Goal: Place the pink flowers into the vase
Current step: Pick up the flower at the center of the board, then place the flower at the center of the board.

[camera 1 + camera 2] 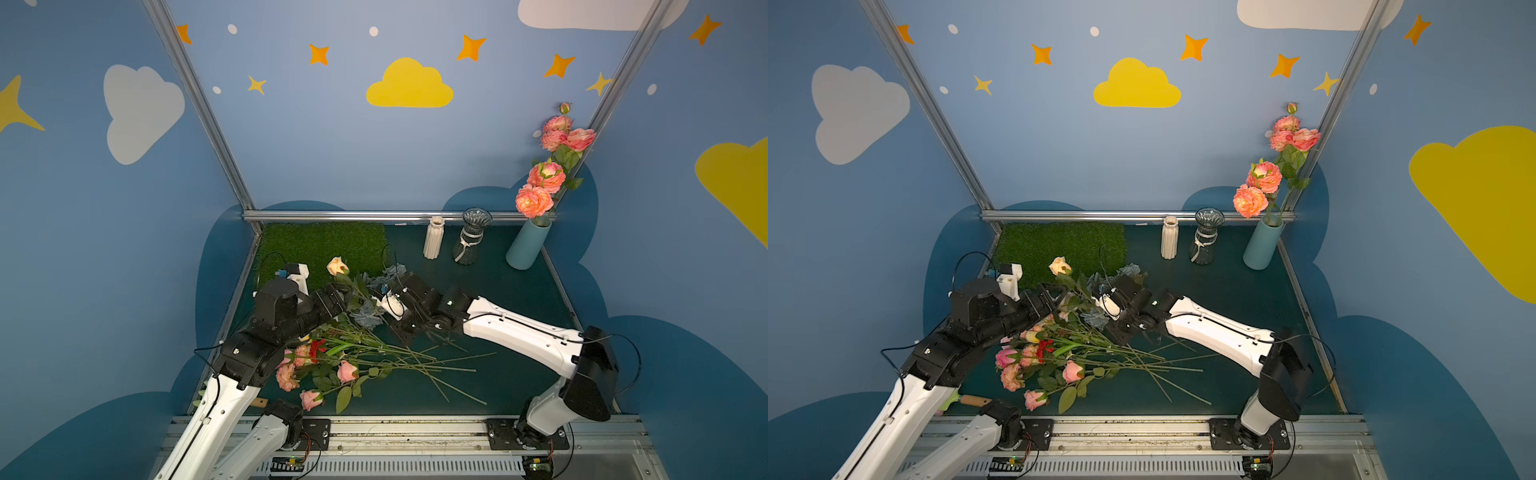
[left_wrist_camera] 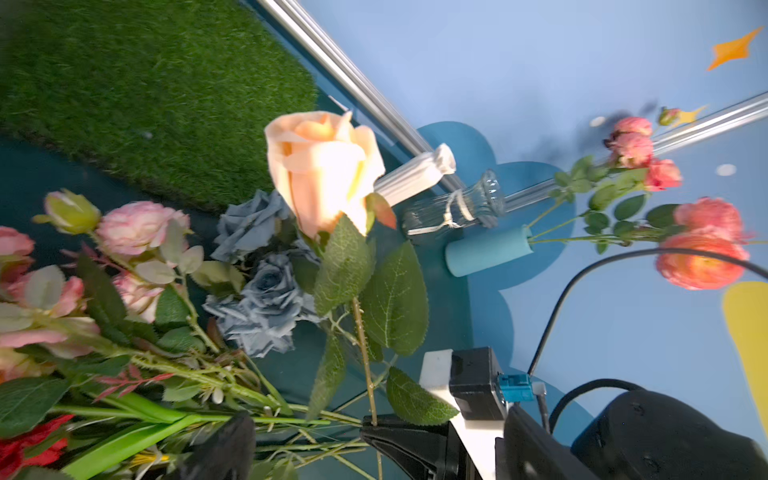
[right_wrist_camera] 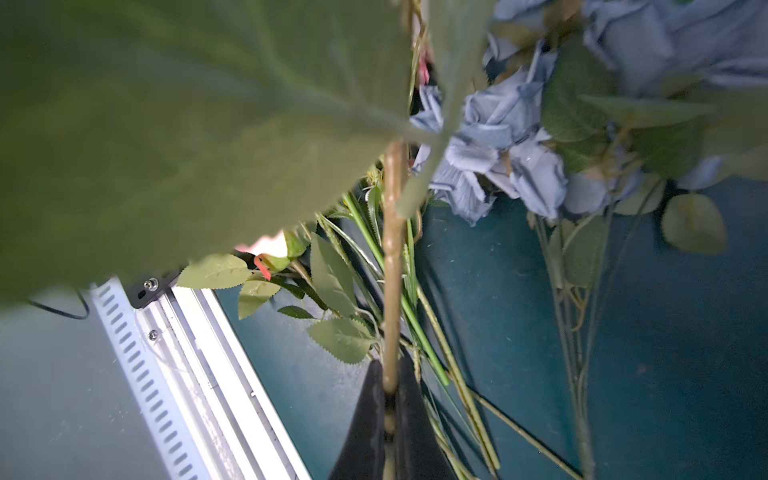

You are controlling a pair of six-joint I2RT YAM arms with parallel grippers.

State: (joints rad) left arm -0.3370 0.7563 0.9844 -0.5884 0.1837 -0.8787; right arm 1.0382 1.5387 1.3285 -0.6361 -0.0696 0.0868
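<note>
Your right gripper (image 3: pixel 390 376) is pinched shut on the thin stem of a peach rose (image 1: pixel 337 266). The bloom stands up over the near edge of the grass mat (image 1: pixel 316 243), its leaves crowding the right wrist view. Your left gripper (image 1: pixel 338 297) sits just across the stem from it with jaws spread wide and the stem seen between them. Most of the pink flowers (image 1: pixel 347 371) lie in a loose heap on the dark green table (image 1: pixel 498 291) at the front left, partly under the left arm, heads to the left and bare stems fanned to the right. A small red carnation (image 1: pixel 318 345) is mixed in. A grey-blue rose bunch (image 2: pixel 266 299) lies between the two grippers. Along the back rail stand a white ribbed vase (image 1: pixel 433 238), a glass vase (image 1: pixel 471 243) and a teal vase (image 1: pixel 525 245). The teal vase, tilted toward the back right corner, holds several tall pink blooms.
</note>
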